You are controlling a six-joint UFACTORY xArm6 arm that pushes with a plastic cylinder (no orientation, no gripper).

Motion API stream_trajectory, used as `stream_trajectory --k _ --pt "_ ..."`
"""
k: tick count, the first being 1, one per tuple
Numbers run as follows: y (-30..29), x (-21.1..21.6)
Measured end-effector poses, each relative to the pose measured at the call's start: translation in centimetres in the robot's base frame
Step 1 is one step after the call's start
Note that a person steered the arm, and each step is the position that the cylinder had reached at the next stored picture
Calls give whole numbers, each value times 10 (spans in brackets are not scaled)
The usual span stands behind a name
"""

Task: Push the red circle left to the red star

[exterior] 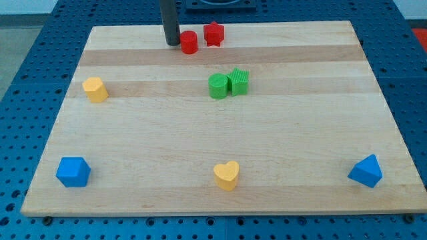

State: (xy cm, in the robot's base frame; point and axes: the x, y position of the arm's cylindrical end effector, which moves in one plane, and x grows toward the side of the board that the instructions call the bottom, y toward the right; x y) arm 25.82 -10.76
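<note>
Near the top edge of the wooden surface (133, 167), my tip (172, 44) stands just left of the red circle block (189, 42); the red star block (213, 33) lies at its right. No claw exists here.

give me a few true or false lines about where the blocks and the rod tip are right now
1. My tip is just to the view's left of the red circle. True.
2. The red star lies to the view's left of the red circle. False: it lies to its right.
3. The two green blocks sit side by side. True.
4. The yellow heart is at the view's top. False: it is near the bottom edge.
5. Three blue blocks are on the board. False: two.
</note>
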Motion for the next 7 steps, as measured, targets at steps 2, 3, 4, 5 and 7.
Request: stream_trajectory --k 2,3,4,5,7 --pt "3 39" --pt "15 35" --pt "25 20" --pt "35 11" --pt "36 11"
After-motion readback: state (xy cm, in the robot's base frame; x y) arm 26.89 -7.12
